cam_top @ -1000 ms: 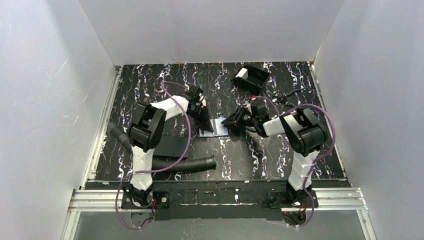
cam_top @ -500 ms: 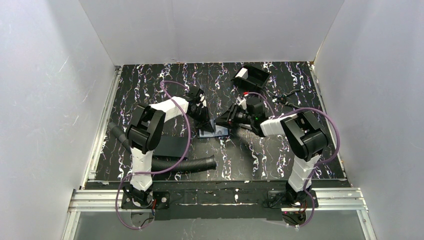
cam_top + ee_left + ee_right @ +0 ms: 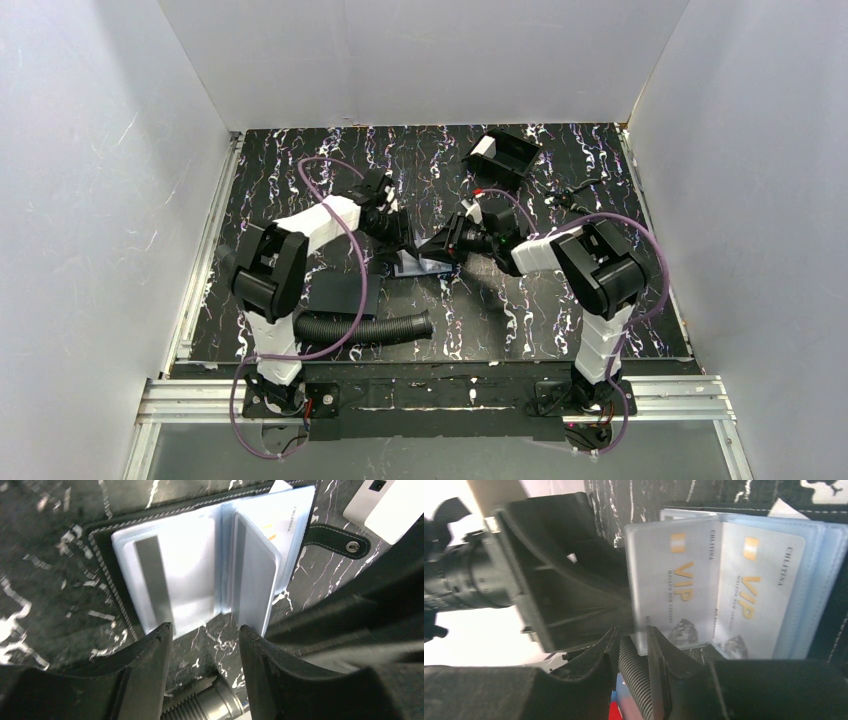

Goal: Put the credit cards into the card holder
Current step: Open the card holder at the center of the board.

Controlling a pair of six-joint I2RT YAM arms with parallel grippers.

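Left wrist: fingers [image 3: 145, 680] above card holder [image 3: 200, 565]

The right wrist view crops the card holder [image 3: 837, 615].

Robotics lab bench cell. Plain white panels [image 3: 420, 60] wall in three sides of a small table top [image 3: 520, 320] with a black, white-veined marbled surface. An aluminium extrusion rail [image 3: 690, 395] runs along the near edge, with the left arm [image 3: 275, 270] and right arm [image 3: 605, 275] bolted there side by side. Loose purple cables [image 3: 236, 410] loop off both arms down to the bases, a black corrugated hose [image 3: 370, 328] lies on the surface, and the lighting is flat and even.
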